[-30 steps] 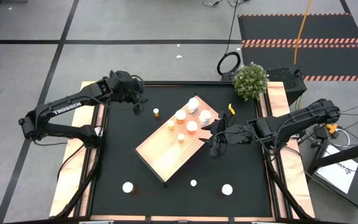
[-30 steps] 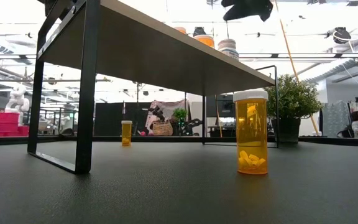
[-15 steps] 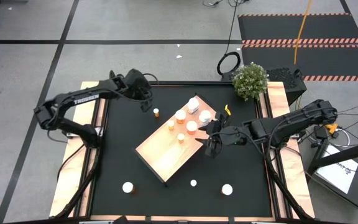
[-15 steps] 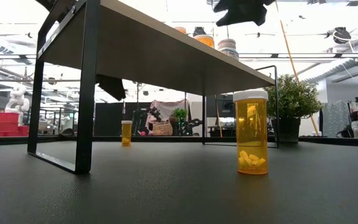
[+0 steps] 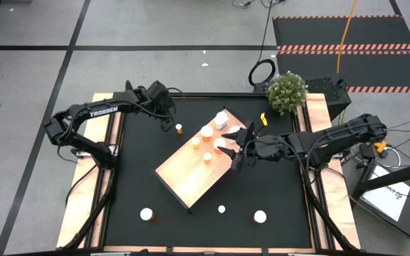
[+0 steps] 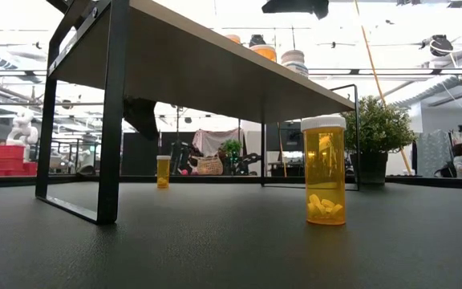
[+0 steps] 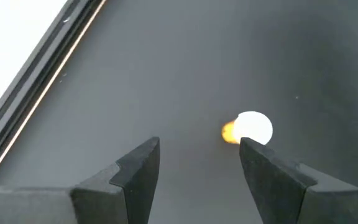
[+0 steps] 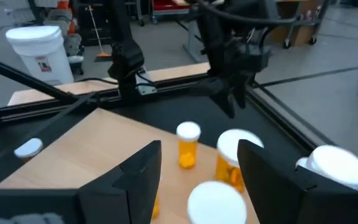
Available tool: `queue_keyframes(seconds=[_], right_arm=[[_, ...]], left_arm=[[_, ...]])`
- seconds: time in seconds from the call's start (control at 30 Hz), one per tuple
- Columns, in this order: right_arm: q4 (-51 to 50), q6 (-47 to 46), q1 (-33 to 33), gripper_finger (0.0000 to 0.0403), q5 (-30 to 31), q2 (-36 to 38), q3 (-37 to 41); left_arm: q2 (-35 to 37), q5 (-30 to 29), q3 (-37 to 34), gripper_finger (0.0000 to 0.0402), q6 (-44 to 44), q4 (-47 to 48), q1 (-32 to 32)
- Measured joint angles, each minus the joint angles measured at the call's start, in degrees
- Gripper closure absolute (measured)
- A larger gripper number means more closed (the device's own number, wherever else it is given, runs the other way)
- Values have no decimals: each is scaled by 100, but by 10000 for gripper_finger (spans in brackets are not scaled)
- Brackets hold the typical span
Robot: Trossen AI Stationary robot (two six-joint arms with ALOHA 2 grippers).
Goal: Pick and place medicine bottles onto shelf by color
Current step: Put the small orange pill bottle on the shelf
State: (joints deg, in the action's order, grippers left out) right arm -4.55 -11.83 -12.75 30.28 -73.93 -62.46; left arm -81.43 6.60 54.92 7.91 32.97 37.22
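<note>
Overhead, we see the left gripper point(image 5: 168, 119) hanging over the black mat point(image 5: 134, 178), just beside a small orange bottle point(image 5: 179, 129) that stands off the far-left edge of the shelf point(image 5: 184, 178). Its fingers point(image 7: 138, 168) are spread, and its wrist view shows that bottle's white cap point(image 7: 252, 127) just ahead of one fingertip, untouched. The right gripper point(image 5: 238, 146) sits above the shelf's right end, fingers point(image 8: 143, 165) parted and empty, facing a cluster of bottles on the board: an orange one point(image 8: 188, 144) and white-capped ones beside it point(image 8: 236, 151). From above, about five bottles point(image 5: 206, 132) crowd the shelf's far end, though we cannot quite sort their colours there. Three white-topped bottles remain on the mat near the front edge point(image 5: 146, 213) point(image 5: 221, 209) point(image 5: 260, 216). At table height, a large orange bottle point(image 6: 323, 170) with pills stands in front of the shelf.
</note>
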Motion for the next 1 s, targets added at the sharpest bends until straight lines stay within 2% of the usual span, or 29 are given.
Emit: queue_keyframes(seconds=[0.43, 0.63, 0.73, 1.0], right_arm=[[72, -181, 430, 195, 117, 0, 0], [40, -3, 430, 195, 64, 0, 0], [-3, 42, 411, 195, -197, 0, 0], [24, -379, 56, 195, -330, 0, 343]], left_arm=[[-85, -14, 4, 178, 91, 80, -387], [-27, -52, 4, 178, 104, 209, -366], [-28, -65, 4, 178, 69, 215, -366], [-24, -153, 4, 178, -6, 198, -357]])
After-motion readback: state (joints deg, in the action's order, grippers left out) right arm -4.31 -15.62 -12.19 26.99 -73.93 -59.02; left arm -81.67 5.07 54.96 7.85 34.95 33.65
